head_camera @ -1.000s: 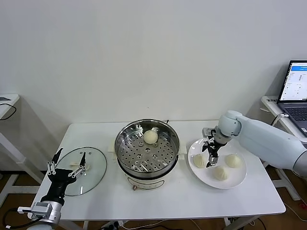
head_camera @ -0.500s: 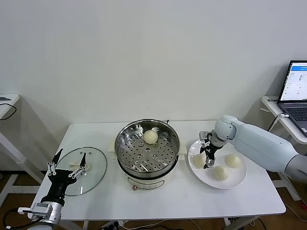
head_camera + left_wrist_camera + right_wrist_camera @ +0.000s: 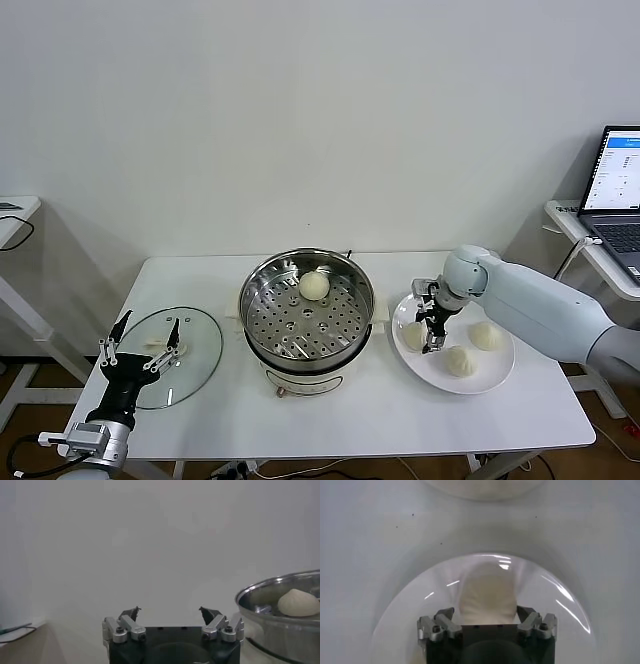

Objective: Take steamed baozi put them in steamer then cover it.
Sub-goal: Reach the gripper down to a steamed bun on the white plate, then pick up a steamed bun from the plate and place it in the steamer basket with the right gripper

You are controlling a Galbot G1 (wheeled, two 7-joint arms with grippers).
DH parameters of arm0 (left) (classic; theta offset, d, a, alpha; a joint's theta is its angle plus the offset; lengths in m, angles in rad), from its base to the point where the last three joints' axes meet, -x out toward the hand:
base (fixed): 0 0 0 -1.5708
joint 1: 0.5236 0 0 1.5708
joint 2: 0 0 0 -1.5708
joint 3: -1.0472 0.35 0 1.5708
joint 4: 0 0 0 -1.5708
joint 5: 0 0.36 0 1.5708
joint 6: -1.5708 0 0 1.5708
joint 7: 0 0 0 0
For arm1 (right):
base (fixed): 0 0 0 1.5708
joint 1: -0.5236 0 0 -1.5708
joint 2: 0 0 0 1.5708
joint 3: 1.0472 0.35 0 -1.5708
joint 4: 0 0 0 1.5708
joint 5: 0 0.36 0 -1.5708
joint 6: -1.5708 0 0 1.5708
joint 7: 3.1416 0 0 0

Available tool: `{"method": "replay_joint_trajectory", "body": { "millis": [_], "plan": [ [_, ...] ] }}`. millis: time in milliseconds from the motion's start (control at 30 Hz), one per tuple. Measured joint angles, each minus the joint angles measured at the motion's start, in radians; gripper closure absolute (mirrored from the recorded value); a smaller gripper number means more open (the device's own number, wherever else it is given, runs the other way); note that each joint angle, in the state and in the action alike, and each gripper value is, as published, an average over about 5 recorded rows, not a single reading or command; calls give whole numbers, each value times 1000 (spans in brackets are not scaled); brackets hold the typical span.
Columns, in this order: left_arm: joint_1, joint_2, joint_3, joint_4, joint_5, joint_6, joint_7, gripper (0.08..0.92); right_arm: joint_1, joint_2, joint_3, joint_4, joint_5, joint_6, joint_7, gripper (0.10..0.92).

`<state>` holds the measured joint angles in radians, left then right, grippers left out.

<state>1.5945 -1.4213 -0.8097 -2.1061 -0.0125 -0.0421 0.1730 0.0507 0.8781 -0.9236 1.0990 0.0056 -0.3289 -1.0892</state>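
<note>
- Since a second ago my right end effector (image 3: 431, 331) has dropped from above the flat white plate (image 3: 497, 371) onto the leftmost bun there, and its fingers have drawn in around it.
- Nearest me, my left end effector (image 3: 140, 345) hangs at the front left corner of the white worktop (image 3: 400, 420), over the near edge of the round clear glass lid (image 3: 195, 350); its fingers (image 3: 131, 614) are spread wide with nothing between them.
- On the right, that right end effector now pinches the small creamy-white baozi (image 3: 487, 597) at the plate's left side; my right wrist view shows the dough filling the gap between the two fingertips.
- Two more pleated white buns lie on the same plate, one near the front (image 3: 460, 361) and one toward the right (image 3: 487, 336), both apart from the fingers.
- At mid-worktop, between lid and plate, stands the round shiny stainless-steel steamer (image 3: 258, 300) on its cream-white pot base (image 3: 300, 380), uncovered.
- One baozi (image 3: 314, 285) already rests on the perforated floor at the back of the steamer.
- Far right, beyond the worktop, an open laptop (image 3: 615, 190) sits on a side table.
</note>
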Motion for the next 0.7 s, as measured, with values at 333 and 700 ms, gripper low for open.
{"method": "replay_joint_trajectory", "body": {
  "millis": [333, 700],
  "plan": [
    [1, -2, 0, -2, 0, 0, 0, 177, 22, -24, -9, 23, 12, -3, -16, 313],
    [2, 0, 8, -17, 0, 1, -4, 177, 203, -163, -128, 192, 158, -50, -35, 321]
  ]
}}
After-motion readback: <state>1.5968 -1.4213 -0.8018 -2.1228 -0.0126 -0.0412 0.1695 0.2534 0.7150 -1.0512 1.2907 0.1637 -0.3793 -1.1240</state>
